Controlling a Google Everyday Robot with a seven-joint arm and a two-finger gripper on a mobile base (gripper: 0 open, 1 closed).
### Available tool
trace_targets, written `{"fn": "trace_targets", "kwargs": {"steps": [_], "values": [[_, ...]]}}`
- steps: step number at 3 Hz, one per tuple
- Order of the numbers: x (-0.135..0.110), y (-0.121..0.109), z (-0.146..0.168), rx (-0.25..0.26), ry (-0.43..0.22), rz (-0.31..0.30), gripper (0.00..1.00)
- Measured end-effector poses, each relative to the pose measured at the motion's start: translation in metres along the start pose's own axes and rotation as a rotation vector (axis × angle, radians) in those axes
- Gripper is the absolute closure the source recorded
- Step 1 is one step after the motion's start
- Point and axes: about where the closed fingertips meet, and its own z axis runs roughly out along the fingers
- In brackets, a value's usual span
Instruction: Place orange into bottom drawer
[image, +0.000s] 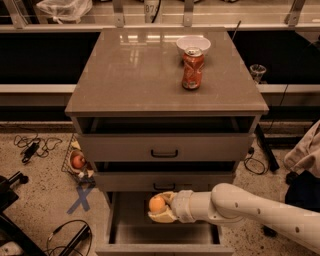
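The grey-brown cabinet fills the middle of the view, its tabletop (135, 75) bare but for two things at the far right. The robot's pale arm (260, 212) reaches in from the lower right, across the front of the cabinet at its lowest level. Below it the bottom drawer (150, 234) stands pulled out toward the camera, its flat floor showing with nothing lying on it. Above it are two drawer fronts with black handles, the upper one (165, 148) a little way out, the lower one (165, 181) just above the arm.

The tool (160, 206) sits over the back left part of the open drawer, its yellowish fingers (161, 218) closed around the orange (156, 203), one above and one below. The fruit is held clear of the drawer floor, not resting on it.

By my reading, the carry is done and the placing is in hand. The next move calls for lowering the tool a little further into the tray, clear of the drawer front overhead, then spreading the fingers so the fruit settles on the floor without rolling.

On the tabletop a soda can (192, 69) stands upright just in front of a white bowl (193, 44). On the ground to the left, a reddish fruit (78, 161) lies in a wire basket.
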Motion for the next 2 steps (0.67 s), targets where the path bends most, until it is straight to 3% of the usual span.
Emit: {"fn": "trace_targets", "kwargs": {"steps": [1, 2], "values": [[0.0499, -0.0054, 0.0228, -0.074, 0.006, 0.022, 1.00], [0.0582, -0.0058, 0.0272, -0.085, 0.004, 0.035, 1.00]]}}
